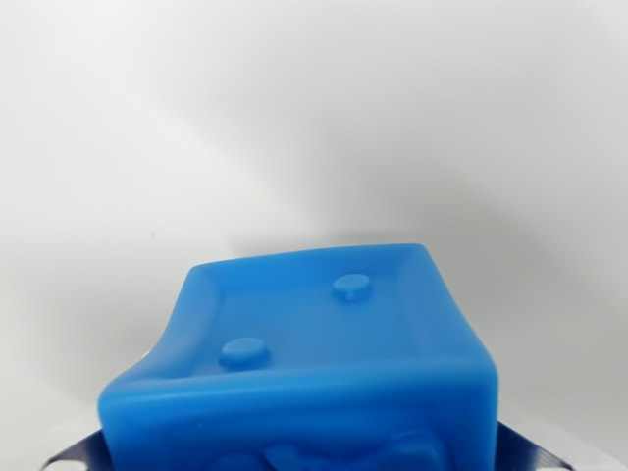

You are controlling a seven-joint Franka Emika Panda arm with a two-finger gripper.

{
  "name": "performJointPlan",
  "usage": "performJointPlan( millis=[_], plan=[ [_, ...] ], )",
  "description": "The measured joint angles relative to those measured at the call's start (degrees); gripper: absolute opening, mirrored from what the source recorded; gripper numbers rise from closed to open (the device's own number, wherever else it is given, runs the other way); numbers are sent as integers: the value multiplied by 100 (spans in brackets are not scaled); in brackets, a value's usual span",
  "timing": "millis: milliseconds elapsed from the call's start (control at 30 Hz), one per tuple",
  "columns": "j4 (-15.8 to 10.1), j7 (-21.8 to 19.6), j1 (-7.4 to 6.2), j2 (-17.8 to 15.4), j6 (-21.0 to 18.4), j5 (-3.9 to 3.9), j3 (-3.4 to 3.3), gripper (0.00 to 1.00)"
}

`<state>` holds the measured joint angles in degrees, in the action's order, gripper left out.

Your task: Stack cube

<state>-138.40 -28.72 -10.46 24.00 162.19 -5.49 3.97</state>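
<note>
Only the pincer (pixel 304 461) fingertips (pixel 74 457) are seen, as dark patterned pads at the lower left and lower right corners of the frame, spread wide apart; contact cannot be judged.

Only one view is given, taken from the camera mounted on the wrist. It is aimed forward and slightly downward, very close over a blue cube (pixel 314 363), which fills the lower half of the frame. Beyond it, only a pale, blurred worktop (pixel 314 118) is seen. No second view is offered for comparison.
</note>
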Motion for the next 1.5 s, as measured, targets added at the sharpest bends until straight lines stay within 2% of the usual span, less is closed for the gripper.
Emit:
performJointPlan(
  millis=[367,733,1300,1500],
  plan=[
    [-86,43,54,-360,-269,57,68,0],
    [-152,123,93,-820,-646,172,131,0],
    [-189,270,95,-1579,-1359,371,163,0],
    [-189,282,116,-1702,-1465,400,146,0]
  ],
)
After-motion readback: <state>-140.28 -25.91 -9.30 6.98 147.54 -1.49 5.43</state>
